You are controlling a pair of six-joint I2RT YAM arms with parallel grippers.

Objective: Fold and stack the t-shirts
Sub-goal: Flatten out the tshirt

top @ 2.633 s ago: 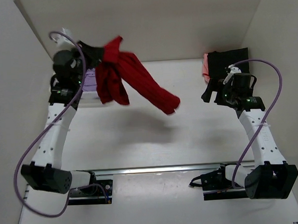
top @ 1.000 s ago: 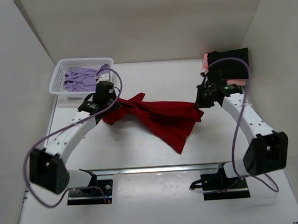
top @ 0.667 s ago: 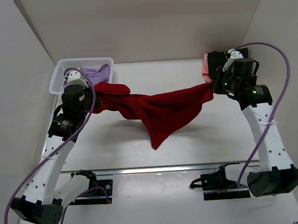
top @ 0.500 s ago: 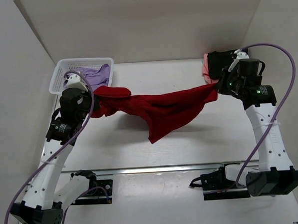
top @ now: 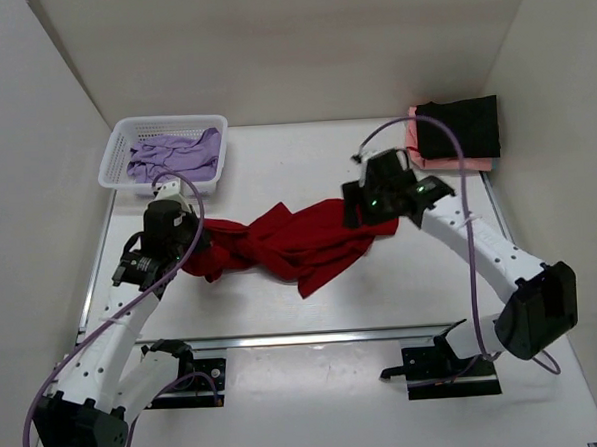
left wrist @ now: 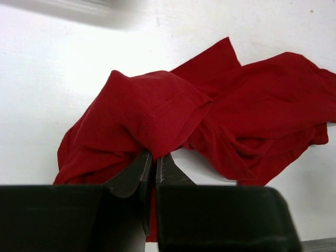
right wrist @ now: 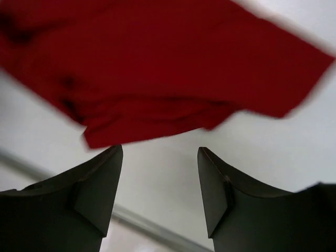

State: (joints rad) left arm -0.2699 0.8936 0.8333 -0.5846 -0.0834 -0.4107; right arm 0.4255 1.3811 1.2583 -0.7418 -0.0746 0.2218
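The bright red t-shirt (top: 289,242) lies crumpled on the middle of the table. My left gripper (top: 185,247) is shut on its left end; in the left wrist view the jaws (left wrist: 154,157) pinch a fold of the red cloth (left wrist: 152,113). My right gripper (top: 356,212) is open and empty over the shirt's right edge; the right wrist view shows the red shirt (right wrist: 157,68) just beyond the parted fingers (right wrist: 160,152). A folded black t-shirt (top: 459,127) lies on a salmon pink one (top: 418,149) at the back right. A pale lavender shirt (top: 172,156) is in the basket.
A white mesh basket (top: 115,158) stands at the back left. White walls close the table at the left, back and right. A metal rail (top: 304,336) runs along the near edge between the arm bases.
Both arms held the red shirt stretched above the table. Now it lies crumpled on the table, my right gripper has let go and moved left, and my left gripper has lowered with it.
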